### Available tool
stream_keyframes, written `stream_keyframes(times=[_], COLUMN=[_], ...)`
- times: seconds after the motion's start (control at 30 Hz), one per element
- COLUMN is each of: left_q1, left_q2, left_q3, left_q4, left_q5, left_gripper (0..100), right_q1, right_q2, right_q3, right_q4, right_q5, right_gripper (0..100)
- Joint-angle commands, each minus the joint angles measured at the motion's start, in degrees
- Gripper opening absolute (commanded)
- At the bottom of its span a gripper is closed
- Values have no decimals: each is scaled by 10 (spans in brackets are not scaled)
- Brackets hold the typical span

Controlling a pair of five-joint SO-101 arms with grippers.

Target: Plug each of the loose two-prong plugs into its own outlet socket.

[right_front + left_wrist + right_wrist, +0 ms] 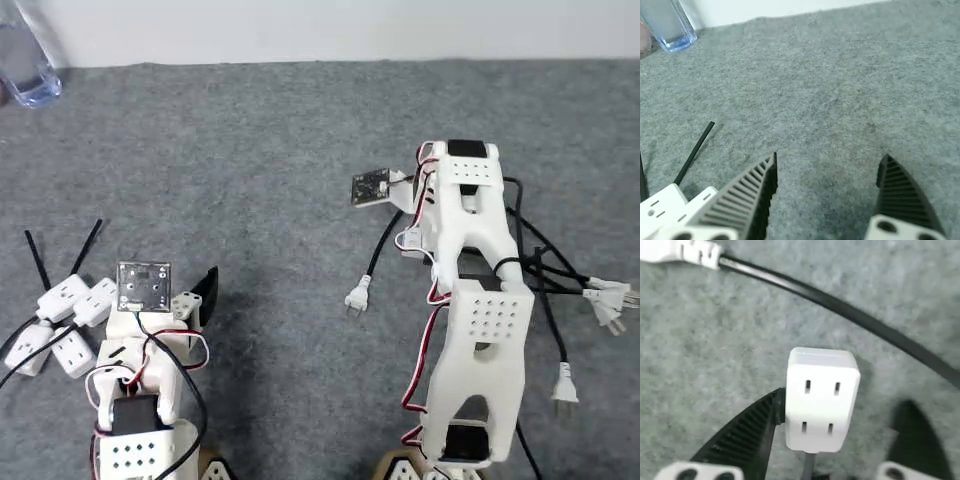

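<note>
1. My left jaws were spread wide w/ nothing betw. them, over the bare grey desk [840,90].
2. One ribbed left finger [752,192] stood just beside a cluster of white sockets [60,320] at the desk's left side. Thin black leads [90,243] ran from the cluster toward the far edge.
3. My right jaws were apart too, w/ a single white socket [822,400] betw. them, its slotted face turned up at the wrist cam.
4. One right finger [760,425] touched that socket's side. The other finger [915,435] stood clear of it, so no pinch.
5. A black cord [850,315] crossed the desk just beyond the single socket and ended in a white plug end [685,252].
6. In the high view a middle plug [358,297] lay on the desk betw. the two arms. Its prongs pointed at the near edge and its cord curved off toward the right arm [475,300]. Couldn't tell if it was the same as the plug end.
7. A bunch of plugs [608,300] lay right of that arm, w/ another plug [565,385] nearer. None sat in a socket.
8. A clear bottle [25,60] stood at the far left corner.
</note>
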Motion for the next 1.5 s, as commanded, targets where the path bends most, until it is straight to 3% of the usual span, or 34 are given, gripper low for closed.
stream_keyframes(times=[0.0,0.33,0.57,0.83,1.2,1.47], left_q1=[4,4,4,4,4,4], left_q2=[-7,-7,-8,-8,-8,-8], left_q3=[-4,-3,-3,-3,-3,-3], left_q4=[-15,-16,-15,-15,-16,-16], left_q5=[-4,-4,-4,-4,-4,-4], left_gripper=[305,305,305,305,305,305], right_q1=[0,-48,-82,-152,-162,-178], right_q2=[0,0,-4,-16,-35,-41], right_q3=[-4,7,18,16,19,71], right_q4=[33,126,130,128,124,109], right_q5=[9,6,4,-50,-110,-111], right_gripper=[72,9,9,9,9,9])
